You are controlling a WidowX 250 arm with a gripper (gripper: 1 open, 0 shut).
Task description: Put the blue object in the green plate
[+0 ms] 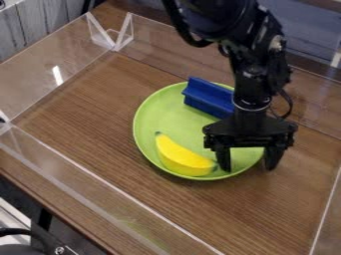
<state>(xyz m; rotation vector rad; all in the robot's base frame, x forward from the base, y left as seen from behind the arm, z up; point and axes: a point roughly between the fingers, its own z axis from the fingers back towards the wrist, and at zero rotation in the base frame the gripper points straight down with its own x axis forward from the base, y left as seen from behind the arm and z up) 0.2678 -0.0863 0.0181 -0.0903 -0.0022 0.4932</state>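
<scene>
The blue object (pixel 208 96) is a dark blue block lying in the back part of the green plate (pixel 160 118), partly behind the arm. My gripper (pixel 248 152) hangs over the plate's right front rim, a short way in front of the block. Its two dark fingers (pixel 221 155) stand wide apart and point down with nothing between them, so it is open and apart from the block.
A yellow banana (pixel 185 154) lies in the front of the same plate, just left of the gripper. Clear plastic walls (pixel 40 70) fence the wooden table. A small clear stand (pixel 110 32) sits at the back left.
</scene>
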